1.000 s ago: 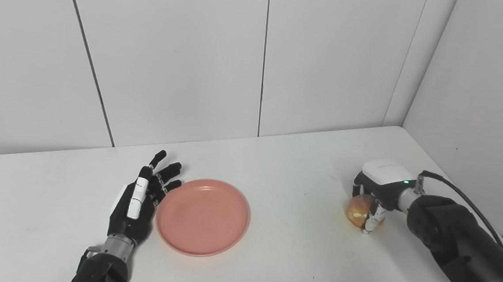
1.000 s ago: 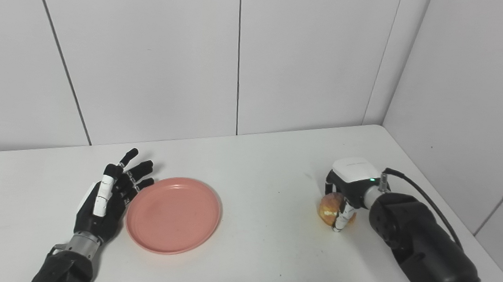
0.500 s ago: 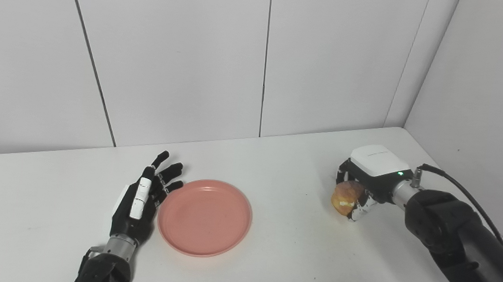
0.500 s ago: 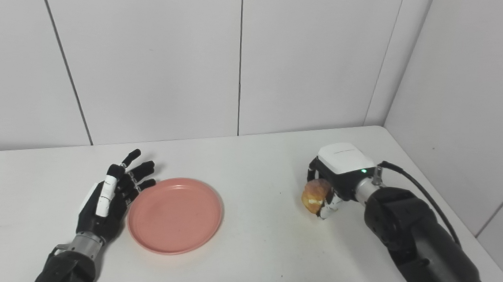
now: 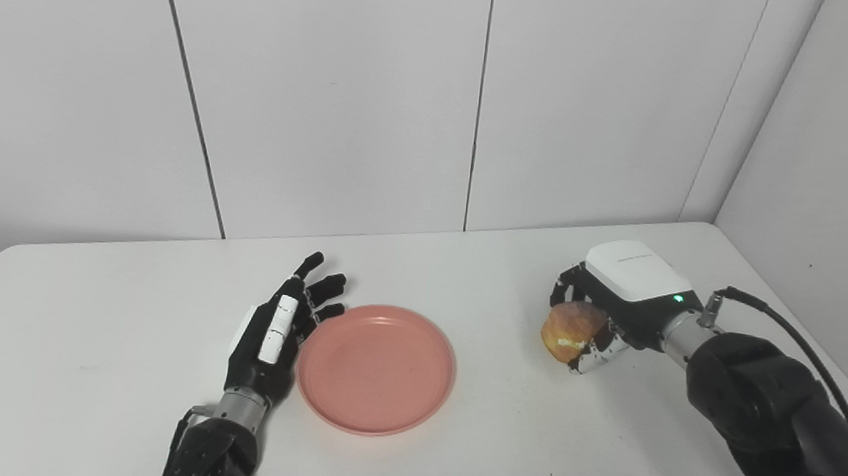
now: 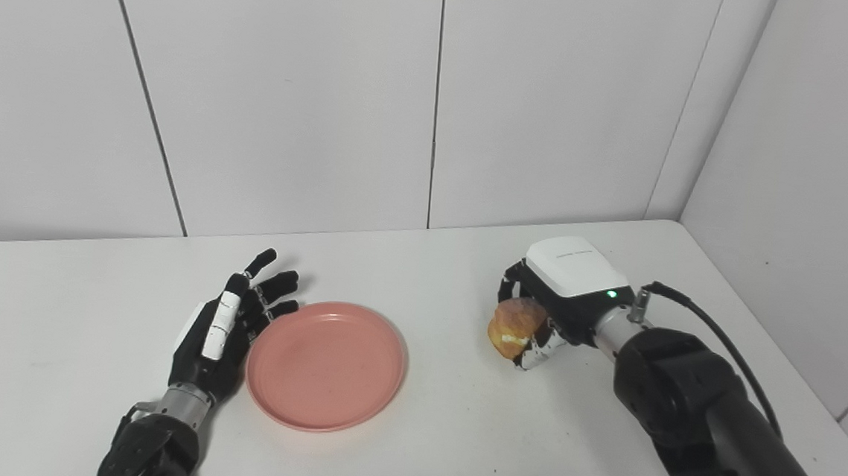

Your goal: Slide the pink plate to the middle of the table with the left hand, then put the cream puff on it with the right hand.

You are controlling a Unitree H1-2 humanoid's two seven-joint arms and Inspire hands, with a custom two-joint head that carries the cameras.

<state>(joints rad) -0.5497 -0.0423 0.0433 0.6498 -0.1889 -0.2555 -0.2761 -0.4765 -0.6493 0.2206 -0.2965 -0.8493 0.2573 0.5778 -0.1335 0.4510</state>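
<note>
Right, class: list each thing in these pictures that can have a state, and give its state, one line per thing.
Pink plate: flat on the table, empty, its left edge beside the left hand.
Cream puff: held in the right hand, to the right of the plate, not yet over it.
Left hand: open, fingers spread, on the table by the plate's rim.
Right hand: shut on the cream puff.
Table: white, bearing the plate.

The pink plate point(image 5: 376, 369) looks smooth matt plastic (as does the white table point(image 5: 87, 364)), the cream puff point(image 5: 568, 331) rough-crusted.
</note>
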